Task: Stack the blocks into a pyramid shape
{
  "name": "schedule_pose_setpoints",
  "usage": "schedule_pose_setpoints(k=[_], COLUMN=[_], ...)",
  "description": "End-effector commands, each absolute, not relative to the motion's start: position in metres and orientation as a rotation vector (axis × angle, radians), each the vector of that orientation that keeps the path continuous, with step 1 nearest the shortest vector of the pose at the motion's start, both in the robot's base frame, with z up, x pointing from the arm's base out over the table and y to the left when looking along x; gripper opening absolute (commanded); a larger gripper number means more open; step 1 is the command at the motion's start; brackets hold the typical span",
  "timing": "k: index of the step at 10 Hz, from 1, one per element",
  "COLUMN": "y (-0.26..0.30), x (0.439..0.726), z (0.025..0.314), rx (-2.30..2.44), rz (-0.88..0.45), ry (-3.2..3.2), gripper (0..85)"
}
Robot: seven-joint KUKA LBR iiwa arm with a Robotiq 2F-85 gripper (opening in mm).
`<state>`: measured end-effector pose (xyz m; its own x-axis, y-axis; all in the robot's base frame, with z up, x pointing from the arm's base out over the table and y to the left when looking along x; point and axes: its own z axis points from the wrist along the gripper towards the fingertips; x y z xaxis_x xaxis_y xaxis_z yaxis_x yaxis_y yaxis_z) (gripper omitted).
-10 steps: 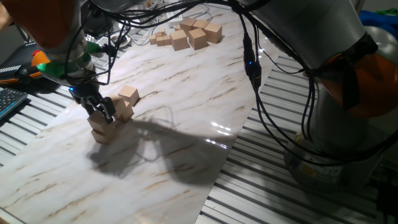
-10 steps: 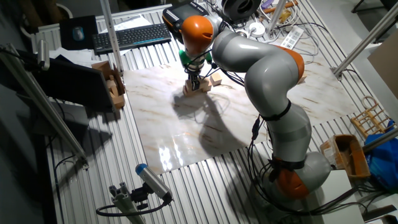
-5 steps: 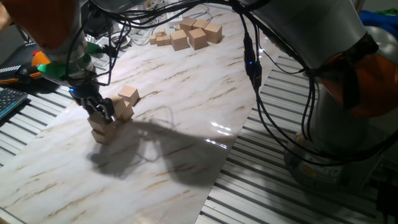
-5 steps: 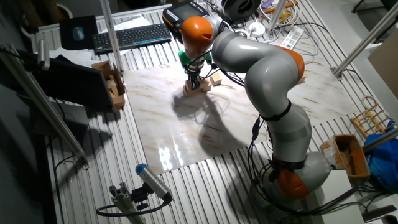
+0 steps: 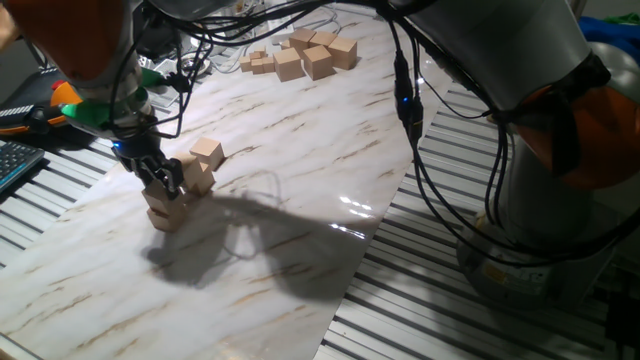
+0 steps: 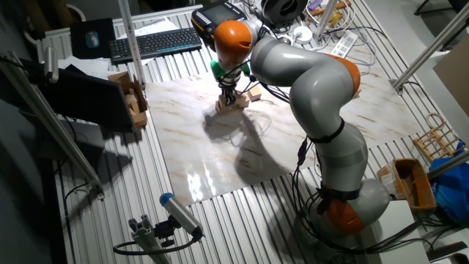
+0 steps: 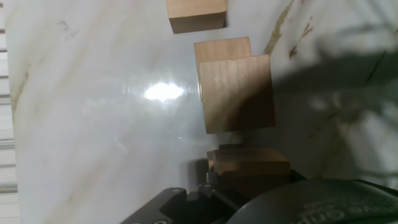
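1. Wooden blocks (image 5: 190, 175) sit clustered on the marble desk (image 5: 300, 190).
2. My jaws pinch the top block (image 5: 160, 195) of a two-high stack.
3. More spare blocks (image 5: 305, 52) lie at the desk's far end.

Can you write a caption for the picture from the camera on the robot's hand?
Looking down past the end effector at tan wooden blocks clustered on a white marble tabletop.

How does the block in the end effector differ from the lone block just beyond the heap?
The block in the end effector sits raised on a lower cube, clamped between the fingers; the lone block appears to rest apart from the heap, untouched. The gripped one is shaded by the end effector; the lone one is fully lit. Both are plain tan wooden cubes, alike in size.
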<state>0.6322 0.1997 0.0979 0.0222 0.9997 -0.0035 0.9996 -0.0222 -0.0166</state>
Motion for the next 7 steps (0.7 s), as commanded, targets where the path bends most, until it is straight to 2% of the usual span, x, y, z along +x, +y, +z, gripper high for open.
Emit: schedule_pose_setpoints(k=[1, 7], y=[0.1994, 0.1916], x=[0.6325, 0.6376], z=[0.0984, 0.1035], rx=[-2.231, -2.198], rz=[0.022, 0.035], ry=[-2.198, -2.213], gripper=[0.0, 0.0])
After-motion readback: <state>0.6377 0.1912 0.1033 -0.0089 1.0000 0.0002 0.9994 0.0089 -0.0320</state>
